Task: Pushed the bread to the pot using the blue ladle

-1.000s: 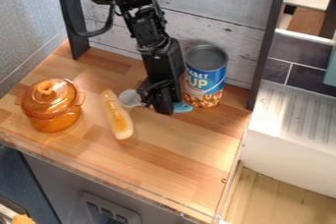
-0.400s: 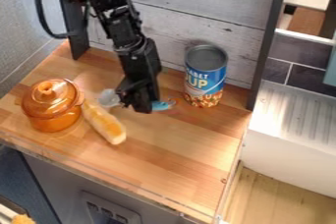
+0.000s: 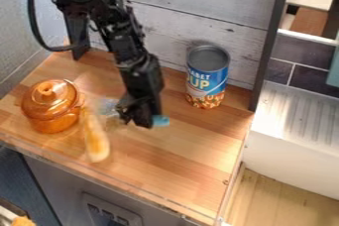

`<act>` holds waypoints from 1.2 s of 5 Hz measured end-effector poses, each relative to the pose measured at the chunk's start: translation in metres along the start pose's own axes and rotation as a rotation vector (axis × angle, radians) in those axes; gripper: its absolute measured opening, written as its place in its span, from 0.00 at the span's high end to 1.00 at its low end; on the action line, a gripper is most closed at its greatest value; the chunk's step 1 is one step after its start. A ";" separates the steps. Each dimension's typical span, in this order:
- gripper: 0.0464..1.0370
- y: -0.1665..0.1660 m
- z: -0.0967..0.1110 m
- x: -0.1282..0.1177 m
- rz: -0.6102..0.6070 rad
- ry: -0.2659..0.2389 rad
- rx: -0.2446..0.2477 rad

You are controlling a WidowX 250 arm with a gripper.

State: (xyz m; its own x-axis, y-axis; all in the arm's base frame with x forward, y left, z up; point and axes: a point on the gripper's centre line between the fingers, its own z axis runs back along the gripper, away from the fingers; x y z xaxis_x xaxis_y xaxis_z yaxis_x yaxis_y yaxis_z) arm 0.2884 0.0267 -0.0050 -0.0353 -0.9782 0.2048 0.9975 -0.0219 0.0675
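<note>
wooden counter (image 3: 169, 163) here, gripper (image 3: 139, 120) clamped round the blue ladle (image 3: 161, 120), bread (image 3: 96, 143) right by the pot (image 3: 51, 107), but imo shoving just its far end could spin it instead of sliding it.

A toy kitchen; pot (image 3: 51, 120) and can (image 3: 207, 78) on a wooden counter (image 3: 173, 156), dark tiles (image 3: 303, 78) and a ridged drainboard (image 3: 297, 113) alongside
</note>
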 end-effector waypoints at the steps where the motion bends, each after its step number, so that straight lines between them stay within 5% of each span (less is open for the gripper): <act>1: 0.73 -0.010 -0.013 0.009 -0.049 0.049 0.030; 3: 0.67 -0.006 -0.019 0.010 -0.049 0.112 0.086; 5: 0.07 -0.001 -0.017 0.006 0.008 0.141 0.097; 6: 0.03 0.000 -0.015 0.006 0.032 0.142 0.090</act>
